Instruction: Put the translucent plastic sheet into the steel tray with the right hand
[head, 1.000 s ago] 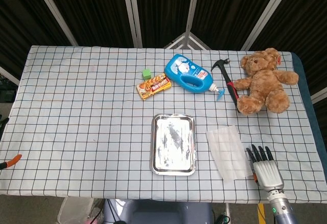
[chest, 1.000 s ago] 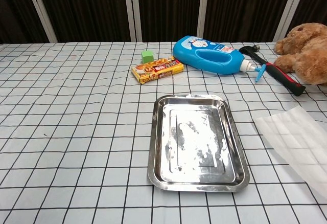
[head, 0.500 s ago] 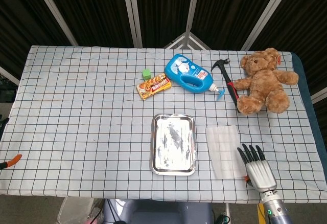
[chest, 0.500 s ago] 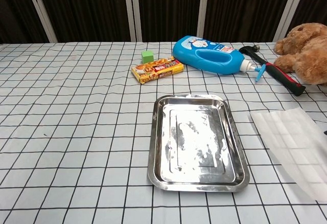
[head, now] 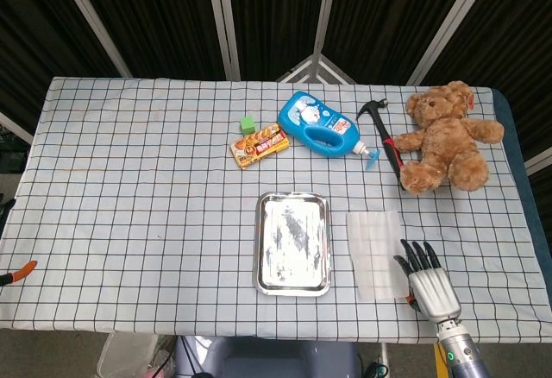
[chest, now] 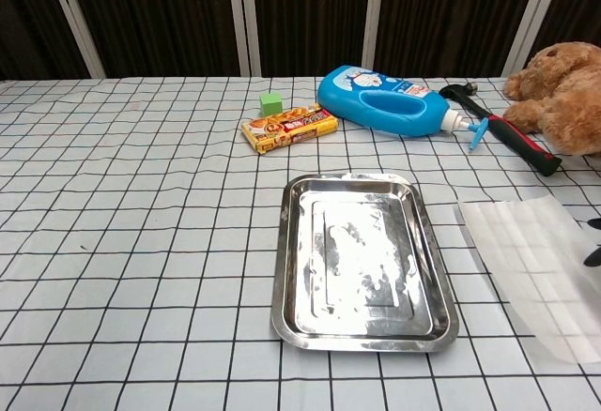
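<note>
Sheet [head: 376, 253] flat on bench [head: 129, 188], just right of tray [head: 293, 242], not in it yet. Right hand [head: 427, 283] at sheet's near-right corner, fingers spread, fingertips [head: 416, 253] at its edge; contact unclear, nothing gripped. Chest view shows only dark fingertips at frame edge. Left hand's fingertips just show at head view's left edge.

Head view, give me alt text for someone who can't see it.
The right hand touches the near right edge of a translucent plastic sheet lying flat beside an empty steel tray on a checked tablecloth.
</note>
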